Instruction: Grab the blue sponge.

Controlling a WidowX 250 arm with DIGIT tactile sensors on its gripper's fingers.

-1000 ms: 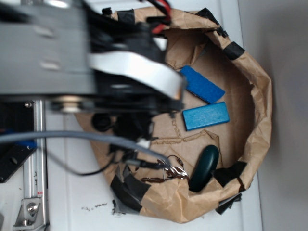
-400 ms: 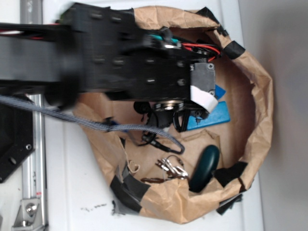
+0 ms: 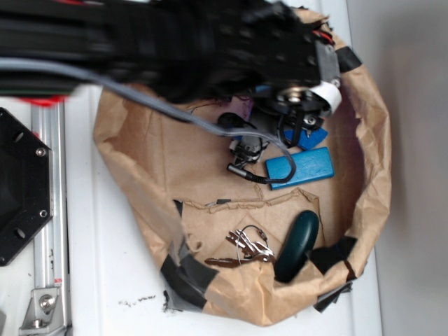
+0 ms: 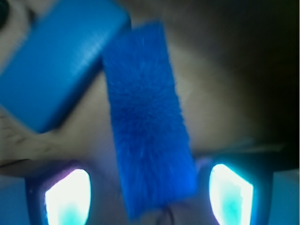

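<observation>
Hand (image 4: 149,192) low — fingers (image 4: 68,197) apart

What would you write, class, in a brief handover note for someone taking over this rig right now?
Gripper: open, one finger on each side of the blue sponge, not closed on it.
Sponge: lies flat on the brown paper, beside the lighter blue block; mostly hidden under the arm in the exterior view.
Done: gripper lined up over the sponge.
Left: close on the sponge and lift, avoiding the block.

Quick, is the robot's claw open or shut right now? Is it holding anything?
Claw: open, one finger on each side of the blue sponge, not gripping it yet.
</observation>
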